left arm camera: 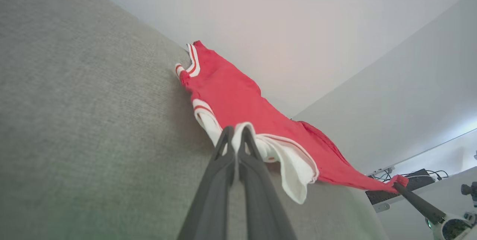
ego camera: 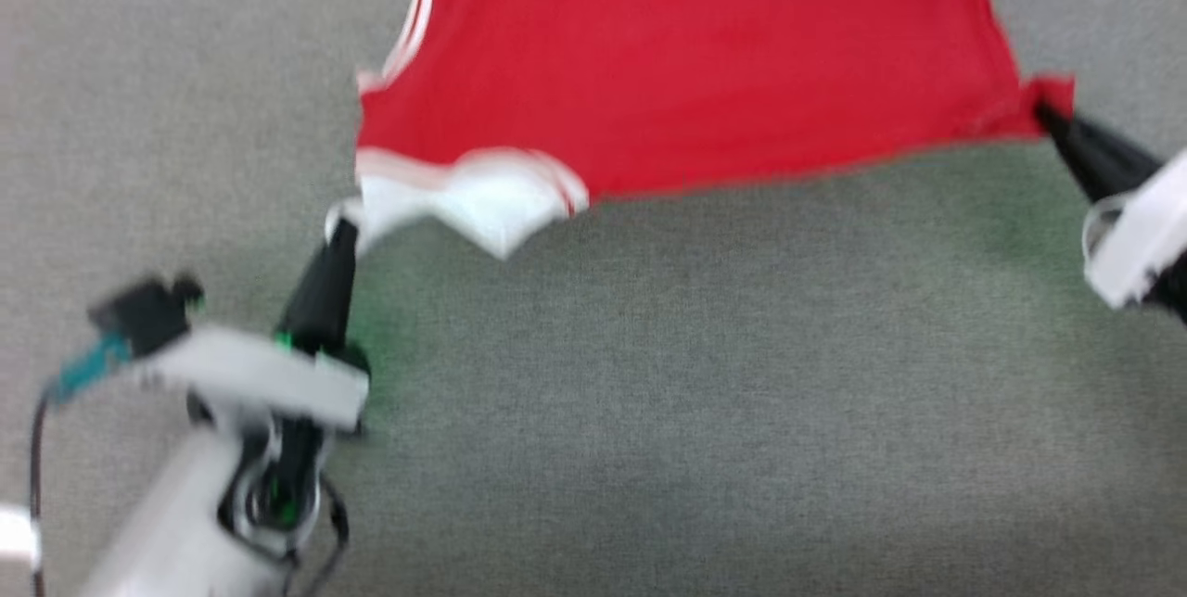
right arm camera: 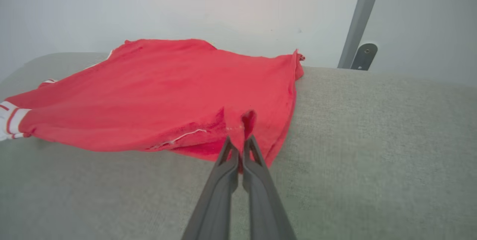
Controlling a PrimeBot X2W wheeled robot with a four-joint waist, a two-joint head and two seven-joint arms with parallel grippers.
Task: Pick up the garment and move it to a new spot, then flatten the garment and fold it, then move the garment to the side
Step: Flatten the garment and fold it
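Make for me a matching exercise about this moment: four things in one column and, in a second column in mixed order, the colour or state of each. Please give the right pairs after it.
Column one:
1. left hand
2. right hand
3. garment
4. surface under the garment

Column two:
A. grey woven cloth
B. shut on a red corner
C. mostly red, stretched out between the two hands
D. shut on the white sleeve

Right pairs: 1-D, 2-B, 3-C, 4-A
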